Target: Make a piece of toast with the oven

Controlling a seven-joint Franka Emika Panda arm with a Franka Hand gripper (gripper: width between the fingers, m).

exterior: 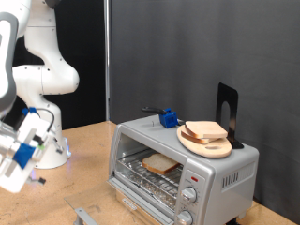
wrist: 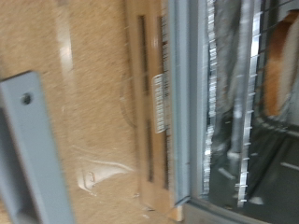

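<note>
- Gripper hangs at the exterior view's left edge, well apart from the oven; its fingers are wide open.
- One piece of toast already lies on the wire rack inside, so loading looks done.
- More slices sit on a wooden plate atop the oven.
- Closing the door and setting the knobs appear left.

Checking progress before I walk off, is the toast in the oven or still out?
In: a slice of toast lies on the rack inside the oven.
</note>
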